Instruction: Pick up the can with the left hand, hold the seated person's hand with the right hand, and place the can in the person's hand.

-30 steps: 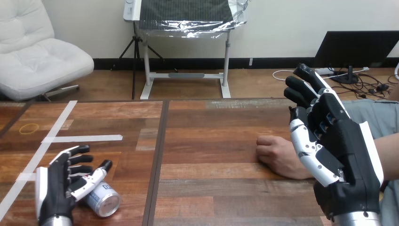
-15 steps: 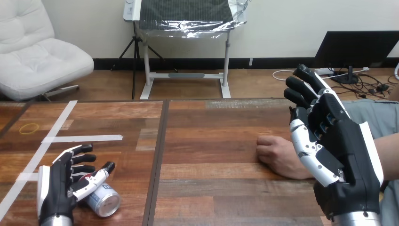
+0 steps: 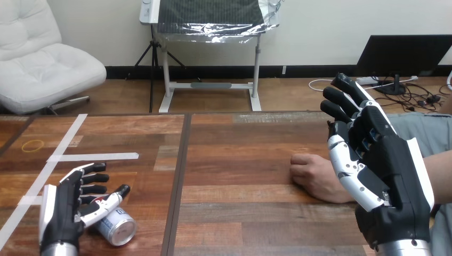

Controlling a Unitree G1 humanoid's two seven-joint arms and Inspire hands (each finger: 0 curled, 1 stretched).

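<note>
our left hand [image 3: 65, 210] lay spread, partly over the can [image 3: 118, 229], which lay sideways at seven o'clock on the table [image 3: 240, 160]. we judged it should wrap the can's body before lifting. our right hand [image 3: 384, 176] hung spread at four o'clock beside the person's hand [image 3: 315, 177]. one can, two robot hands.

The can [image 3: 118, 229] is shiny metal, the table [image 3: 240, 154] matt grained wood, the right hand [image 3: 384, 181] glossy black-and-white plastic.
</note>
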